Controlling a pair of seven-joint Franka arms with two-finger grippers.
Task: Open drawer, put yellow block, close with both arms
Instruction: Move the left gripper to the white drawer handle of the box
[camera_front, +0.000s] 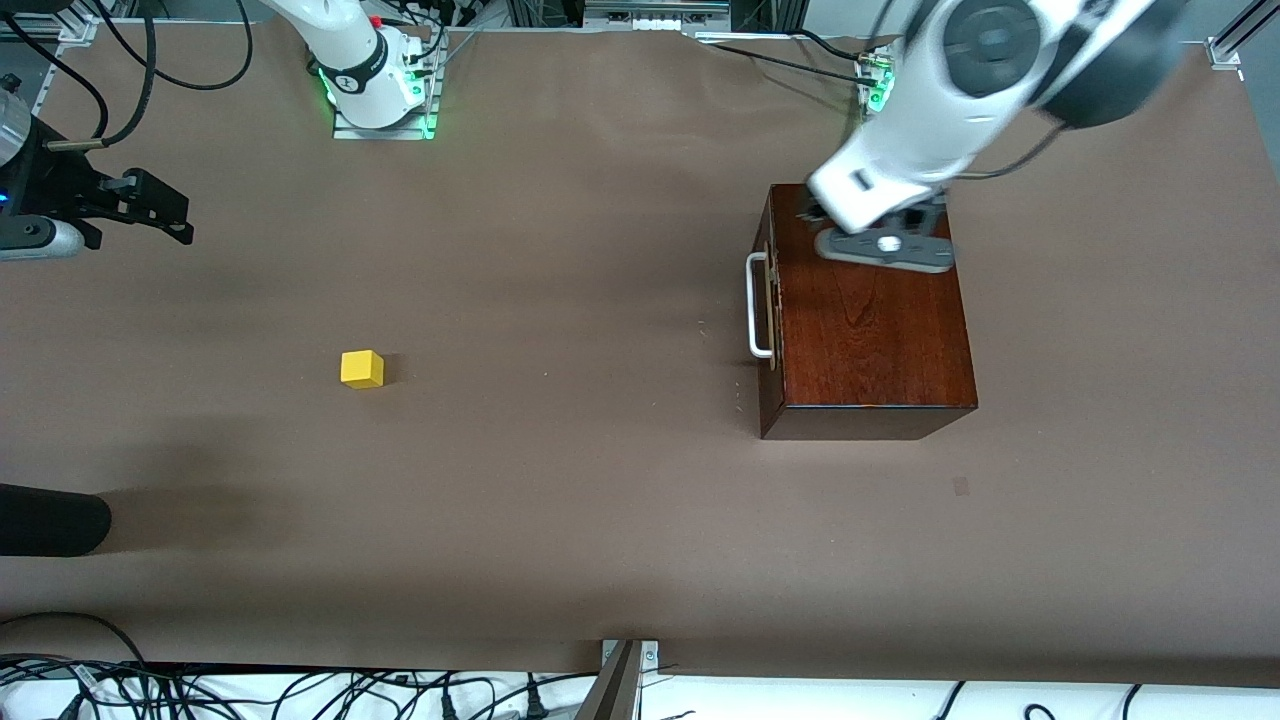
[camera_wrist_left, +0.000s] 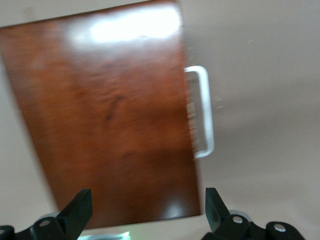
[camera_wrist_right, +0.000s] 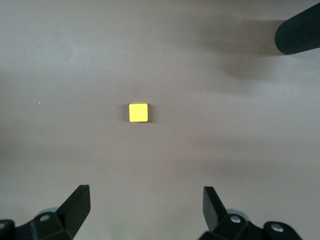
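While the left gripper blurs over the shut drawer, both grippers' fingers spread wide

The left arm looks smeared, and it covers the part of the box closest to its base. The left gripper under it is mostly hidden there. In the left wrist view the box and the white handle are fuzzy. The right gripper is partly cut off at the picture's edge. A black thing is cut off too.
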